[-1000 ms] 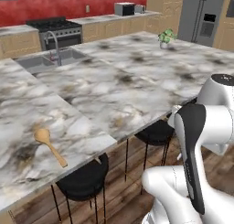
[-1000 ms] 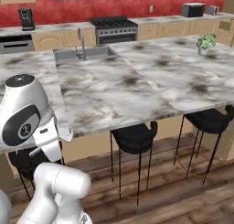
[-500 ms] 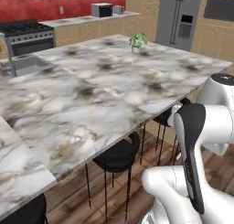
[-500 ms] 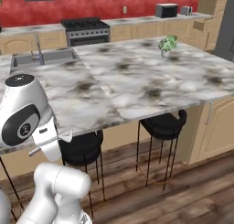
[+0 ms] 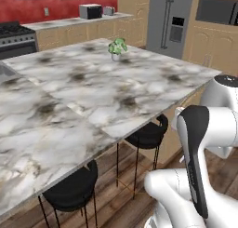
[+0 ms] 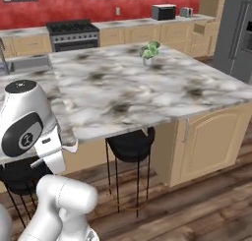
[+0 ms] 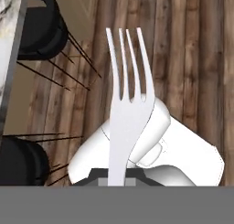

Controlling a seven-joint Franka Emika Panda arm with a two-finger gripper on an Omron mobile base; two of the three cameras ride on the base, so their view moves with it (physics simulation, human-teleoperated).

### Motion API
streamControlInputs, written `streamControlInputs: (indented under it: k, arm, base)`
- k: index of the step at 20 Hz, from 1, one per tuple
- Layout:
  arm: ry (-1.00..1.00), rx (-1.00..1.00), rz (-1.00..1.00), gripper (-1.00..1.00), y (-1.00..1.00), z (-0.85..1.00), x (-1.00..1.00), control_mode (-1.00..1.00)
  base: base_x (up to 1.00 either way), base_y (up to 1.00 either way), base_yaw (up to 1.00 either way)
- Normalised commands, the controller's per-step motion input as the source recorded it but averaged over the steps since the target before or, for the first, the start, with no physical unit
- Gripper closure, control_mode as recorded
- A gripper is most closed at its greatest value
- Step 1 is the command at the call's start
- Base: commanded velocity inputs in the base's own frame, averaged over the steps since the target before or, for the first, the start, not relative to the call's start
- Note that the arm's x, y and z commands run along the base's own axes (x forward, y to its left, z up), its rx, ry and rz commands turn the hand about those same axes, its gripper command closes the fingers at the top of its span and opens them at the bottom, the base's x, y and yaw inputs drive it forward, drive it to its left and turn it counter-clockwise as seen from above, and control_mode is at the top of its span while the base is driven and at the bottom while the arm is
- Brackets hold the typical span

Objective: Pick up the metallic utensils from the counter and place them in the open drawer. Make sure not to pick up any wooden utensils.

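A pale silvery four-tined metal fork [image 7: 125, 113] is pinched by its handle in the closed gripper [image 7: 118, 176]; it could slip and be dropped onto the wooden floor [image 7: 201, 58]

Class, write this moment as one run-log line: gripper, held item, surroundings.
gripper: shut on fork | fork: silvery, tines pointing away over wooden floor | counter: marble island beside robot, potted plant on it

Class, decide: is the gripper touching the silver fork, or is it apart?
Touching. In the hand view the fork rises straight from between the gripper's shut jaws, held over the wooden floor.
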Motion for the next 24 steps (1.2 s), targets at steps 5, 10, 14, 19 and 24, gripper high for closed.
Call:
streamControlInputs:
  k: [5, 10, 14, 19, 24]
  arm:
    - [0.0, 0.0, 0.0, 1.0, 0.0, 0.0, 0.0, 1.0]
    - [0.0, 0.0, 0.0, 1.0, 0.0, 0.0, 0.0, 1.0]
    - [0.0, 0.0, 0.0, 1.0, 0.0, 0.0, 0.0, 1.0]
    - [0.0, 0.0, 0.0, 1.0, 0.0, 0.0, 0.0, 1.0]
    - [0.0, 0.0, 0.0, 1.0, 0.0, 0.0, 0.0, 1.0]
  base:
    - [0.19, -1.0, 0.0]
    - [0.34, -1.0, 0.17]
    - [0.48, -1.0, 0.24]
    - [0.55, -1.0, 0.22]
    - [0.33, -1.0, 0.11]
